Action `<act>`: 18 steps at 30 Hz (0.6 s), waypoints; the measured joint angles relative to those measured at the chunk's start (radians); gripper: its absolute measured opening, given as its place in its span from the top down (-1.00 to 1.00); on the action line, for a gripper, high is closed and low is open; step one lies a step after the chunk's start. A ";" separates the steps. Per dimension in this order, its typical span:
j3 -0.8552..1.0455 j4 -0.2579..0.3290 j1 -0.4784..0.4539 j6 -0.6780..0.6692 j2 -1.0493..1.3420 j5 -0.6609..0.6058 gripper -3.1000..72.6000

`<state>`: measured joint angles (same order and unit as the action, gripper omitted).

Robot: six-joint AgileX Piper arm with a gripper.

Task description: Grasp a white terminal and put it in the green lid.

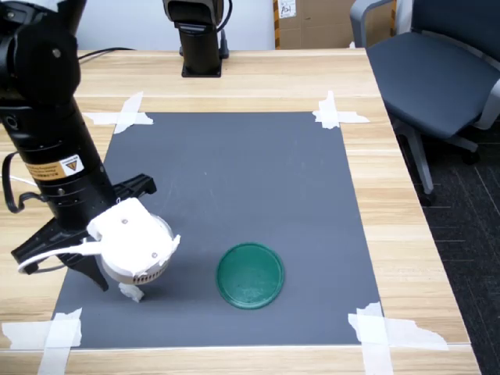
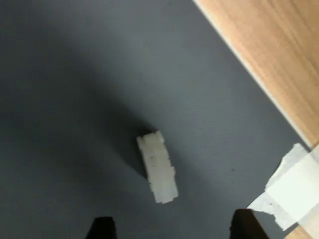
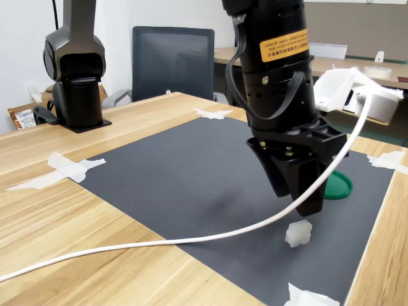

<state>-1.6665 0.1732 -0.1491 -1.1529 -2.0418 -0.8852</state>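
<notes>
The white terminal (image 2: 158, 167) is a small blocky translucent piece lying on the dark grey mat, near the first exterior view's lower left corner (image 1: 131, 293). My gripper (image 3: 296, 191) hangs just above the terminal (image 3: 298, 234), pointing down. It is open; in the wrist view its two dark fingertips (image 2: 102, 228) stand wide apart, and nothing is held between them. The green lid (image 1: 250, 275) lies flat on the mat to the terminal's right in the first exterior view, and it is empty. In the second exterior view the lid (image 3: 338, 186) shows partly behind the gripper.
The grey mat (image 1: 234, 180) is taped at its corners with white strips (image 1: 55, 332) onto a wooden table. A black robot base (image 1: 201, 47) stands at the table's far edge. An office chair (image 1: 437, 70) is beside the table. A white cable (image 3: 191, 239) trails over the mat.
</notes>
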 joint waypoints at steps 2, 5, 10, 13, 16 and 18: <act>0.000 0.002 0.000 0.000 -0.004 0.001 -0.28; 0.000 0.005 0.000 0.000 -0.019 0.010 -0.28; 0.000 0.005 0.000 0.004 -0.042 0.019 -0.28; 0.000 0.006 0.000 0.008 -0.052 0.027 -0.28; -0.001 0.006 0.000 0.008 -0.062 0.033 -0.28; -0.001 0.006 0.000 0.008 -0.072 0.033 -0.28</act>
<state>-1.6673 0.1788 -0.1491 -1.1445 -2.1141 -0.8518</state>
